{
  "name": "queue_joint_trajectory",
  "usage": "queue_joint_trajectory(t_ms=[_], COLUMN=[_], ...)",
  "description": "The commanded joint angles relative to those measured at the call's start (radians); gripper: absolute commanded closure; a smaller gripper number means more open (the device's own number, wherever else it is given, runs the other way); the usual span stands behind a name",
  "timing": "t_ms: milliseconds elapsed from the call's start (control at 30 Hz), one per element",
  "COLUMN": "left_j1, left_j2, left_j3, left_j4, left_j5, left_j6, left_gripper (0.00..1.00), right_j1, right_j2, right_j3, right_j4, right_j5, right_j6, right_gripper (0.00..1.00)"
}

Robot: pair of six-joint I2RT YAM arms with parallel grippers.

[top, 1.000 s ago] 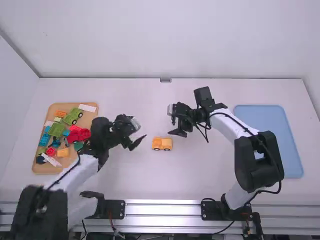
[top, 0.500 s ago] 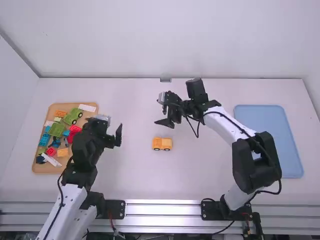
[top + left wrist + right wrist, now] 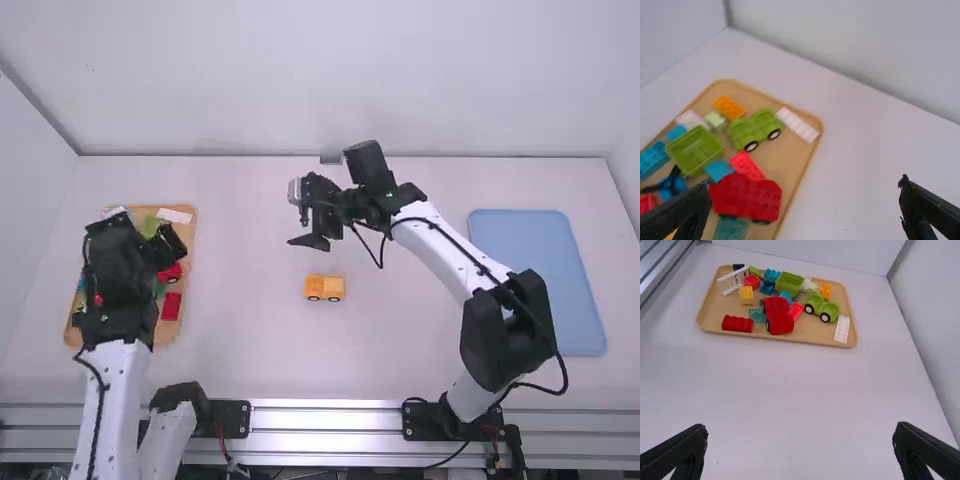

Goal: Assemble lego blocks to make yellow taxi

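Yellow-orange plastic toy car with dark wheels [image 3: 324, 288] sits upright mid-worktop [image 3: 400, 350]. Should be light, stiff, slightly slick; grip the long sides, clear of the wheels. Small yellow plastic block [image 3: 746, 295] is on the tan rounded tray [image 3: 805, 341], at 9 o'clock from the car; likely next part, pinch opposite walls. Left end effector [image 3: 804, 184]: over the tray, fingers spread, empty, forearm towards 12. Right end effector [image 3: 801, 426]: released too, around 12 o'clock from the car, forearm towards 10.
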Motion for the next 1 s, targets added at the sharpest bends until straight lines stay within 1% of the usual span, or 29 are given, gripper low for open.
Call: queue_joint_trajectory(t_ms=[0, 67, 167, 267, 300, 333, 367, 400, 467, 500, 600, 733, 800, 833, 867, 900, 967], left_j1=[0.051, 0.077, 0.118, 0.154, 0.156, 0.16, 0.159, 0.151, 0.151, 0.155, 0.151, 0.167, 0.183, 0.205, 0.211, 0.243, 0.314], left_j2=[0.075, 0.133, 0.241, 0.38, 0.395, 0.465, 0.486, 0.539, 0.571, 0.596, 0.634, 0.65, 0.655, 0.658, 0.659, 0.663, 0.671], left_j3=[0.074, 0.122, 0.222, 0.359, 0.376, 0.458, 0.484, 0.56, 0.615, 0.666, 0.727, 0.736, 0.733, 0.729, 0.728, 0.727, 0.727], left_j4=[-0.018, -0.051, -0.142, -0.302, -0.323, -0.436, -0.472, -0.572, -0.64, -0.705, -0.783, -0.783, -0.797, -0.823, -0.831, -0.867, -0.902], left_j5=[-0.016, -0.037, -0.085, -0.081, -0.082, -0.082, -0.082, -0.082, -0.079, -0.074, -0.079, -0.14, -0.195, -0.237, -0.244, -0.255, -0.201], left_j6=[-0.081, -0.13, -0.196, -0.212, -0.212, -0.204, -0.203, -0.204, -0.246, -0.309, -0.379, -0.383, -0.47, -0.564, -0.585, -0.673, -0.714], left_gripper=[0.01, 0.01, 0.01, 0.01, 0.01, 0.01, 0.01, 0.01, 0.01, 0.01, 0.01, 0.01, 0.01, 0.01, 0.01, 0.01, 0.01], right_j1=[0.001, -0.001, -0.001, -0.001, -0.001, -0.001, -0.001, -0.001, -0.001, -0.001, -0.001, -0.001, -0.001, -0.001, -0.001, -0.001, -0.002], right_j2=[-0.01, -0.01, -0.01, -0.01, -0.01, -0.01, -0.01, -0.01, -0.01, -0.01, -0.01, -0.01, -0.01, -0.01, -0.01, -0.01, -0.01], right_j3=[0.025, 0.025, 0.025, 0.025, 0.025, 0.025, 0.025, 0.025, 0.025, 0.025, 0.025, 0.025, 0.025, 0.025, 0.025, 0.025, 0.025], right_j4=[0.002, 0.002, 0.002, 0.002, 0.002, 0.002, 0.003, 0.01, 0.015, 0.023, 0.029, 0.029, 0.029, 0.029, 0.029, 0.028, 0.023], right_j5=[0.027, 0.029, 0.018, 0.019, 0.019, 0.019, 0.02, 0.029, 0.036, 0.053, 0.075, 0.072, 0.075, 0.075, 0.075, 0.075, 0.084], right_j6=[-0.007, -0.007, -0.005, -0.006, -0.006, -0.006, -0.007, -0.006, -0.006, -0.001, -0.003, -0.003, -0.003, -0.003, -0.003, -0.003, -0.007], right_gripper=[0.01, 0.01, 0.01, 0.01, 0.01, 0.01, 0.01, 0.01, 0.01, 0.01, 0.01, 0.01, 0.01, 0.01, 0.01, 0.01, 0.01])
